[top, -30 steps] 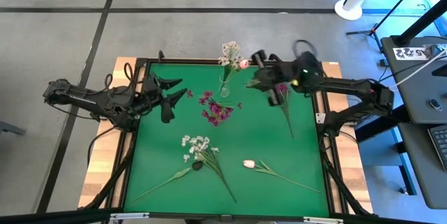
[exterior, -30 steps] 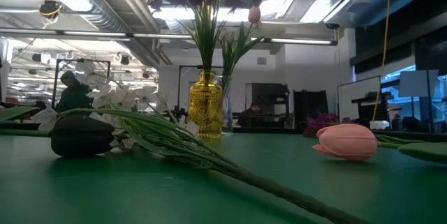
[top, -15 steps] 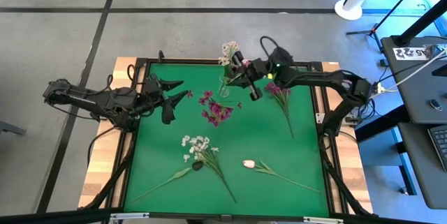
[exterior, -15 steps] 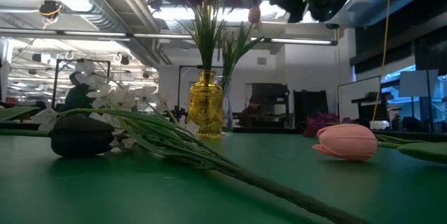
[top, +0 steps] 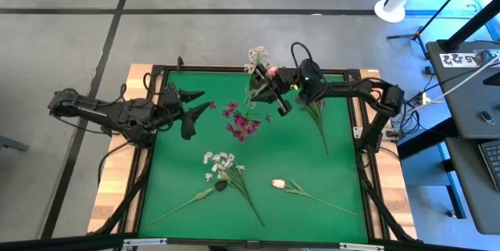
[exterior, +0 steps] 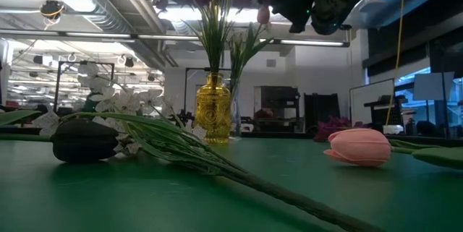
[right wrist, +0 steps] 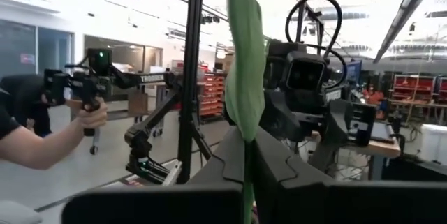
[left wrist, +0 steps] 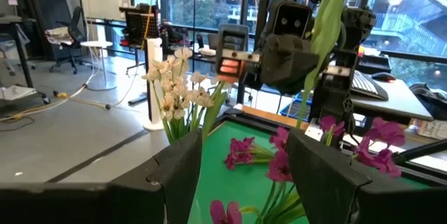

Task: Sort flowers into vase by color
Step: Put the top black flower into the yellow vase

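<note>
Two vases stand at the table's far middle: a yellow one (exterior: 213, 116) with magenta blossoms and a clear one (top: 251, 98) with white sprays (top: 256, 55) and a pink bud (exterior: 263, 15). My right gripper (top: 266, 87) hovers beside them, shut on a green flower stem (left wrist: 323, 15); its blossom is out of view. My left gripper (top: 195, 102) waits open left of the vases, holding nothing. On the green mat lie a magenta flower (top: 316, 109), a white spray (top: 221, 163) and a pink tulip (top: 279, 182). My right gripper pinches the green stem (right wrist: 244, 123) between its two fingers. The fingers come about level from the table's right, and the stem runs across them. It stands nearly upright, rising above the gripper, while its lower end (left wrist: 302, 109) hangs free, clear of the mat.
A dark lump (exterior: 83, 142) lies against the white spray's stem. The black frame (top: 359, 134) borders the mat. A bare strip of mat stretches between the left gripper and the lying flowers. Beyond the table a person's hand (right wrist: 87, 116) holds a device.
My right gripper has travelled from above the right-hand magenta flower toward the table's left, up to the vases. It has sunk a little and rolled, staying shut on the stem. In the low view it now hangs at the top, right of the vases' blossoms.
</note>
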Available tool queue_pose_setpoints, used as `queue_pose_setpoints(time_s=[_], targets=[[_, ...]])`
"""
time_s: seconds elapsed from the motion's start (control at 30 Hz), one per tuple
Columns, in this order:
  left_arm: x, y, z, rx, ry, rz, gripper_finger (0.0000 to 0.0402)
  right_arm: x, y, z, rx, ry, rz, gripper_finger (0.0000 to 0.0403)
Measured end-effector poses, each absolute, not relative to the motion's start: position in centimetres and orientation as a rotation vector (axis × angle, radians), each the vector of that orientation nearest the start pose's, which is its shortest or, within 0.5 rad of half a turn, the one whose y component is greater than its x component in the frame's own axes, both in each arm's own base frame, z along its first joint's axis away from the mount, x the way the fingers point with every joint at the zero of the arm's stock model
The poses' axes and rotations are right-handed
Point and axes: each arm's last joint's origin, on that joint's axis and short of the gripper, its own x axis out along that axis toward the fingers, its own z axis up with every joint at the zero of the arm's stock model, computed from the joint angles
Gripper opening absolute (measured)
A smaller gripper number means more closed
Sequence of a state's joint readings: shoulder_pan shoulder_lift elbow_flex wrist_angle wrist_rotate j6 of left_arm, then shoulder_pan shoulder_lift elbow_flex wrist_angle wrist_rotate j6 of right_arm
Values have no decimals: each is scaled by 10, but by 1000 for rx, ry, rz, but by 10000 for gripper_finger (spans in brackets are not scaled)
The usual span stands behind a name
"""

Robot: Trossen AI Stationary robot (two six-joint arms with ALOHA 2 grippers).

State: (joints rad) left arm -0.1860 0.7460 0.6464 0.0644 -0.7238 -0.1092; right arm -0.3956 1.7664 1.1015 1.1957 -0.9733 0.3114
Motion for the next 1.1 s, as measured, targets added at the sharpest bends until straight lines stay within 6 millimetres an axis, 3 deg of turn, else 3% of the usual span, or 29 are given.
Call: queue_pose_setpoints(time_s=[0.4,1.1], targets=[[166,-12,309,-108,46,542,206,358,-106,303,-53,-342,659,3],[165,-12,307,-118,65,533,206,364,-110,291,-160,-294,578,3]])
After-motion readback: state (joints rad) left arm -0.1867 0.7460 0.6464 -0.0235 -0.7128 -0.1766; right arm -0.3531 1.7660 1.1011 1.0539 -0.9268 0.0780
